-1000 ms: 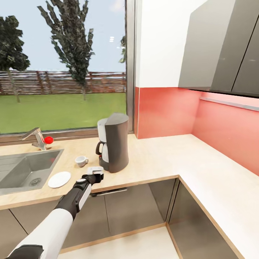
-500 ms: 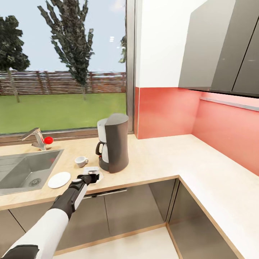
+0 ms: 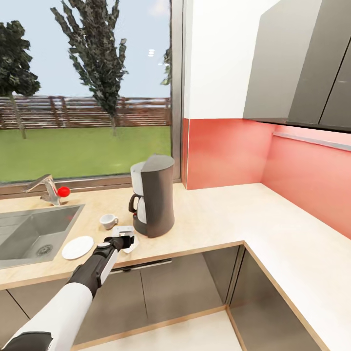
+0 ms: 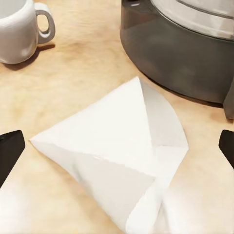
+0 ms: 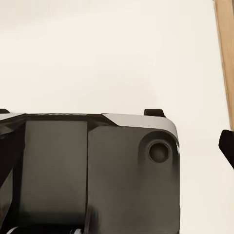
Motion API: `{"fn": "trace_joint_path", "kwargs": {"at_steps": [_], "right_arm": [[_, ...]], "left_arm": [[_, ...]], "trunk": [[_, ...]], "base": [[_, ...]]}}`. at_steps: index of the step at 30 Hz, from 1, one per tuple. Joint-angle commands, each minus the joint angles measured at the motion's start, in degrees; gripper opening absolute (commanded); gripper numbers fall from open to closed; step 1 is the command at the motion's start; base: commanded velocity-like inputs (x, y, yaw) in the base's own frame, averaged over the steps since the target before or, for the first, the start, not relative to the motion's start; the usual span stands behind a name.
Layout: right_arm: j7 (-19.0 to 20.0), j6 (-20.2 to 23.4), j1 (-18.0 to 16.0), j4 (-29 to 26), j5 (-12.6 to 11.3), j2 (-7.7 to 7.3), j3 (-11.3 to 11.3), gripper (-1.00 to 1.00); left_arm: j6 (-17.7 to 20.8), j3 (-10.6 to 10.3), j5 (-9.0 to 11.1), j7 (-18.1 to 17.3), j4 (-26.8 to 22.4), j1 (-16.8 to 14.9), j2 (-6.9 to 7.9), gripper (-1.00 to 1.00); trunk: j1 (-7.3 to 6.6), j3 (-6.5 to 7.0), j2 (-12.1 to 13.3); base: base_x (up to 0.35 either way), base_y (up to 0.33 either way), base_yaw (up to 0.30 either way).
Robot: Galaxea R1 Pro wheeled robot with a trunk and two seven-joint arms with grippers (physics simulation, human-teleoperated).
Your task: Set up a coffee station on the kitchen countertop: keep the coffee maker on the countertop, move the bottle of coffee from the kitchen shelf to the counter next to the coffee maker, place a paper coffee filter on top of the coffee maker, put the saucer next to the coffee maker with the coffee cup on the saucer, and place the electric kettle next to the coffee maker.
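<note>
Paper, a thin folded white filter [image 4: 117, 156], is lying flat on the pale wood-grain countertop [image 3: 214, 224] beside the coffee maker [image 3: 153, 195]. We are hovering our left gripper [image 4: 117, 146], jaws wide open, over it. Our right gripper is open and empty.

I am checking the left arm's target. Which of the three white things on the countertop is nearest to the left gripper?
The paper coffee filter, lying flat between the open fingers of the left gripper. The coffee cup and the saucer lie farther toward the sink.

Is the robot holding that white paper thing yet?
No. The white paper cone filter lies flat on the beige countertop, between the open left gripper's fingertips.
</note>
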Motion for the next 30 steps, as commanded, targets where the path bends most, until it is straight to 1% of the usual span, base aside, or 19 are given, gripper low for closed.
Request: {"fn": "trace_joint_path", "kwargs": {"at_steps": [1,5,6,15,18,24,30], "right_arm": [[-0.2,0.0,0.0,0.0,0.1,0.01,0.1,1.0],[-0.2,0.0,0.0,0.0,0.1,0.01,0.1,1.0],[-0.2,0.0,0.0,-0.1,0.1,0.01,0.1,1.0],[-0.2,0.0,0.0,-0.1,0.1,0.01,0.1,1.0],[-0.2,0.0,0.0,0.0,0.1,0.01,0.0,1.0],[-0.2,0.0,0.0,0.0,0.1,0.01,0.0,1.0],[-0.2,0.0,0.0,0.0,0.1,0.01,0.0,1.0]], "left_arm": [[0.3,0.0,0.2,0.3,0.0,0.0,-0.01,1.0],[0.3,0.0,0.2,1.0,0.4,0.0,0.07,1.0],[0.3,0.0,0.3,2.0,0.5,0.0,0.15,1.0],[0.4,-0.1,0.4,2.3,0.6,0.0,0.15,1.0],[0.3,0.0,0.4,2.3,0.6,0.7,0.17,1.0],[0.2,0.0,0.2,2.6,0.6,1.1,0.17,1.0],[0.2,0.0,0.3,5.7,0.8,1.4,0.17,1.0]], "trunk": [[0.04,-0.14,-0.1],[0.04,-0.14,-0.1],[0.04,-0.14,-0.1],[0.04,-0.14,-0.1],[0.04,-0.14,-0.1],[0.04,-0.14,-0.1],[0.04,-0.14,-0.1]], "base": [[0.013,0.0,0.0],[0.067,0.018,0.0],[0.092,0.059,0.0],[0.019,0.012,0.0],[0.0,0.0,0.0],[0.0,0.0,0.0],[0.0,0.0,0.0]]}}
